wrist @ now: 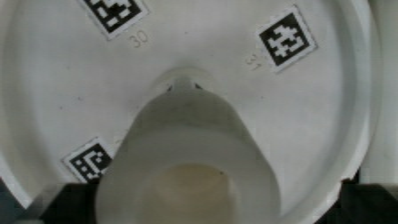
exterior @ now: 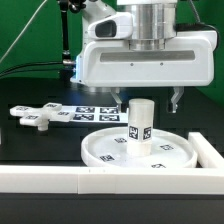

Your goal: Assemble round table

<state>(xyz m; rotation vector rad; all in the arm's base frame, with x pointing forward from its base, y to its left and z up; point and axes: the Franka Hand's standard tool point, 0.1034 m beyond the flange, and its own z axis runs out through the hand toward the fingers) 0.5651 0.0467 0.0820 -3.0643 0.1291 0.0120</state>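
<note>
The short white plastic cylindrical post [exterior: 140, 128] stands upright near the centre of the large round white rimmed disc [exterior: 100, 150]. The gripper [exterior: 150, 104] hangs just above the disc, its jaws apart and empty. The flat white cross-shaped piece [exterior: 38, 116] lies beside the disc, toward the exterior view's left.
</note>
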